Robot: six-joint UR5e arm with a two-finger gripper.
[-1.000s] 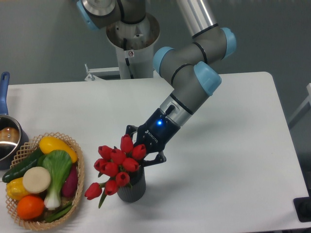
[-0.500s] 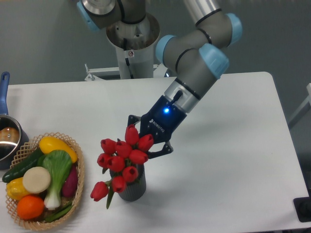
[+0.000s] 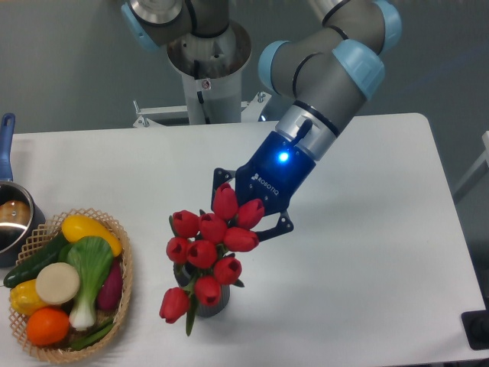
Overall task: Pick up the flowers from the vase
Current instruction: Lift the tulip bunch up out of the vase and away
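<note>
The flowers (image 3: 210, 245) are a bunch of red tulip buds with dark green stems, one bud (image 3: 174, 304) drooping lower at the left. My gripper (image 3: 243, 222) is shut on the flowers from behind, its fingers mostly hidden by the buds. The bunch is lifted, and its lower stems still reach into the dark grey ribbed vase (image 3: 209, 300), which stands on the white table near the front edge. Most of the vase is hidden behind the buds.
A wicker basket (image 3: 122, 287) of toy vegetables sits at the front left. A metal pot (image 3: 14, 218) with a blue handle is at the left edge. The robot base (image 3: 206, 61) stands at the back. The white table (image 3: 367, 267) extends to the right.
My gripper has risen and moved right with the flowers in it. The bunch has come up out of the vase by a good part of its stems. The vase has stayed in place.
</note>
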